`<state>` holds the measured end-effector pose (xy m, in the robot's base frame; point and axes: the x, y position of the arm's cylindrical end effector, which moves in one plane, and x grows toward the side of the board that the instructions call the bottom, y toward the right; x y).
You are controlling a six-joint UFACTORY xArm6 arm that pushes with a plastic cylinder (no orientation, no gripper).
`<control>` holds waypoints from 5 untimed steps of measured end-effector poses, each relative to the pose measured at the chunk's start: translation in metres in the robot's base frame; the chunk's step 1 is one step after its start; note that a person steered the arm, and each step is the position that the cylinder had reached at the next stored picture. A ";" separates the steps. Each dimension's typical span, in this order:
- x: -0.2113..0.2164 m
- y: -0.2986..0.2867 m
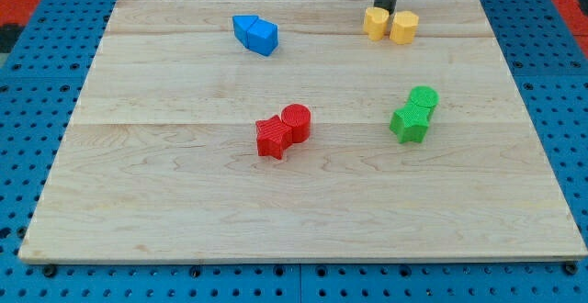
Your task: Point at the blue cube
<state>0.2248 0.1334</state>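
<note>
Your blue cube [263,37] sits near the view's top, well off to the view's left of my tip [385,12], touching a second blue block [244,29] on its left side; the pair reads as one blue cluster, and the cube looks to be the right-hand piece, though the shapes are hard to tell apart.

My tip is a bare rod end: it has no jaws to open and holds nothing. It stands at the top edge of the board, just behind the two yellow blocks [390,25], at the seam between them and about touching.

By my reading, the pointing is not yet done. The tip is well apart from the blue cube, and what remains is a run toward the view's left along the top of the board, stopping just beside the cube without shoving it.

Further from the tip, toward the view's bottom, the green pair [414,113] lies almost straight below it, and the red pair [283,130] lies below and to the left. Neither sits on the line to the cube.

The surface is a pale wooden board [184,202], flat and bare between the clusters, resting on a blue perforated table [28,110], with a patch of red at the view's top left corner
</note>
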 end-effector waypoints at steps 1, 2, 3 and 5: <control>0.000 0.000; 0.009 0.000; 0.016 0.000; -0.009 -0.068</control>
<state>0.2155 0.0657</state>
